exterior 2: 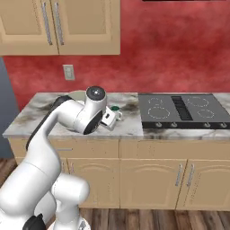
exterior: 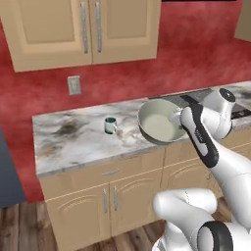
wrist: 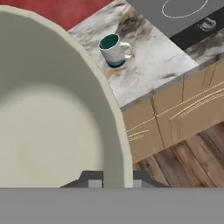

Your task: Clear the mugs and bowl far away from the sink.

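The pale cream-green bowl (exterior: pixel 156 123) hangs tilted over the counter's front part, its inside facing the left base view. My gripper (exterior: pixel 175 119) is shut on its right rim. In the hand view the bowl (wrist: pixel 48 109) takes up the left side, and my gripper (wrist: pixel 114 180) pinches its rim between the two fingertips. One small white mug (exterior: pixel 111 125) with a teal inside stands upright on the counter left of the bowl, apart from it. The hand view has a second mug (wrist: pixel 114 49) beyond the bowl's rim, and the right base view has that mug (exterior 2: pixel 115 110) just past my wrist. The sink is out of view.
The marble counter (exterior: pixel 68 137) ends at its left edge beside a dark grey panel. A black cooktop (exterior 2: pixel 179 110) lies flush in the counter to the right. Wall cabinets (exterior: pixel 73 29) hang above, and an outlet (exterior: pixel 74 85) sits on the red wall. Base cabinet doors (exterior: pixel 112 201) stand below.
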